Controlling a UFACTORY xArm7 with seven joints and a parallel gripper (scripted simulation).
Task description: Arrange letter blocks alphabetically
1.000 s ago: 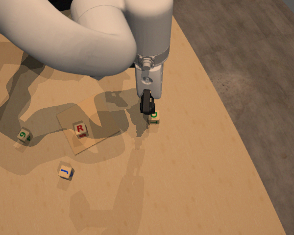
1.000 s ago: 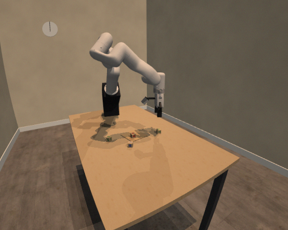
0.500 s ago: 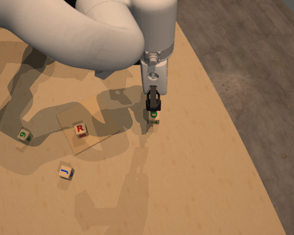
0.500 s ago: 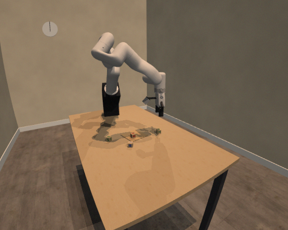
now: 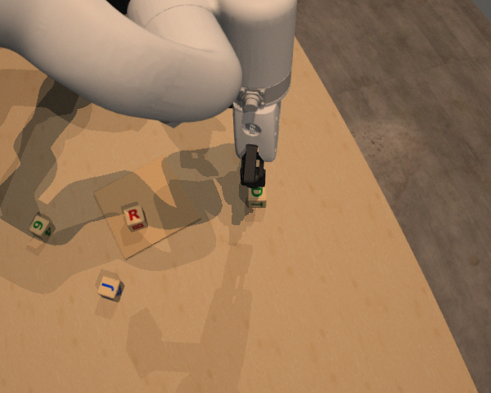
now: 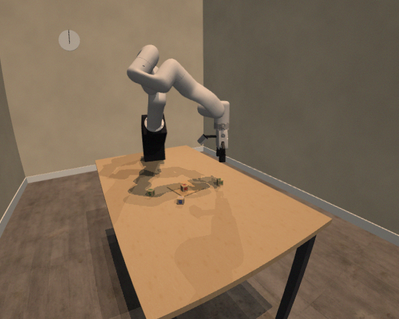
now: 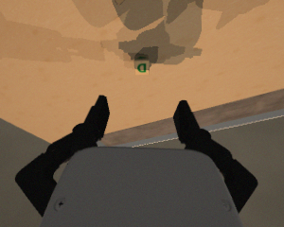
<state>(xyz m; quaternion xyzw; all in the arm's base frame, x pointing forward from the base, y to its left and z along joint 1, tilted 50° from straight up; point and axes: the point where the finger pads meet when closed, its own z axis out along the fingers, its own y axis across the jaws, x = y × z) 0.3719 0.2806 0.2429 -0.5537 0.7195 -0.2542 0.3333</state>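
Observation:
The sand-coloured mat [image 5: 150,171] [image 6: 193,190] lies flat. The red R block [image 5: 133,214] [image 6: 184,187] sits on it, toward its lower left part in the top view, with R nearly upright in that view. The green D block [image 5: 256,195] [image 6: 219,181] [image 7: 142,66] lies on the table right of the mat, D upright in the top view. The blue J block [image 5: 110,287] [image 6: 180,200] lies off the mat, below it in the top view, its J on its side. My gripper [image 5: 253,183] [image 6: 222,159] [image 7: 142,106] is open and empty, high above the table near the D block.
The fourth block [image 5: 39,225] [image 6: 150,192], with a green 6 or 9 on top, lies off the mat to the left in the top view. The table's edge [image 5: 368,162] runs to the right of the D block. Arm shadows cross the mat.

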